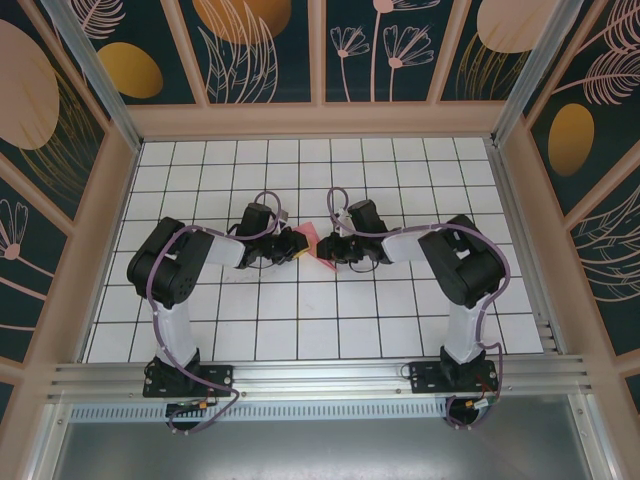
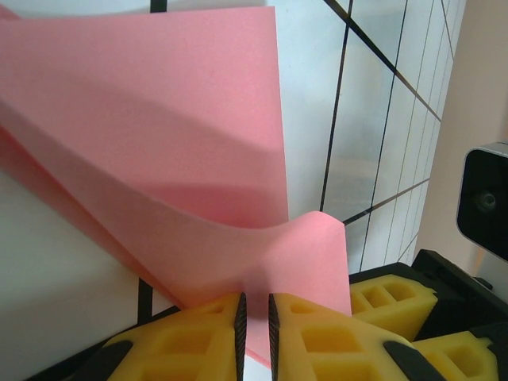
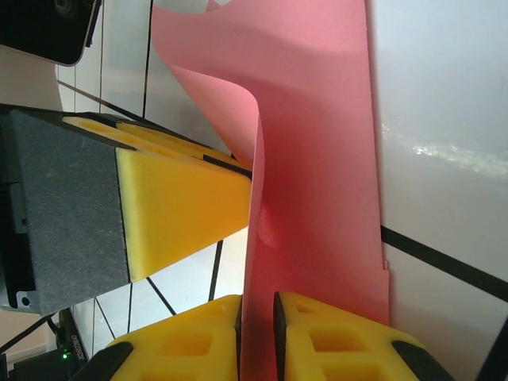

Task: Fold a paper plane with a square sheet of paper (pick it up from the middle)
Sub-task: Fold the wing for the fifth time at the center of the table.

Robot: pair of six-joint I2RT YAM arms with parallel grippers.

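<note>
1. Yellow foam fingers [image 2: 190, 341] of the left gripper [image 2: 255, 300] sit at 6 o'clock in the left wrist view. They are closed to a thin slit that pinches the curled near edge of the square sheet of paper [image 2: 159, 119].
2. From that slit the pink sheet fans out toward 11 o'clock, bowed and clear of the white gridded table [image 2: 357, 119], with a soft fold across it.
3. In the right wrist view the right gripper [image 3: 258, 300] also sits at 6 o'clock. Its fingers [image 3: 341, 341] stand close on either side of the sheet [image 3: 317, 159], which rises through the slit toward 12 o'clock. I cannot tell whether they press the paper or merely flank it.
4. A yellow finger [image 3: 175, 206] of the left gripper reaches in from 9 o'clock of that view, its tip touching the sheet where it curls over.
5. Back in the left wrist view, a yellow finger [image 2: 393, 305] of the right gripper lies at 4 o'clock, just beside the sheet's curled corner, and a black camera housing [image 2: 484, 198] is at 3 o'clock.
6. From above, the two grippers meet nose to nose near the table's [image 1: 300, 320] middle. The left gripper [image 1: 285, 245] is at 9 o'clock of the sheet [image 1: 308, 240] and the right gripper [image 1: 335, 248] at 3 o'clock. The paper shows as a small pink patch between them.
</note>
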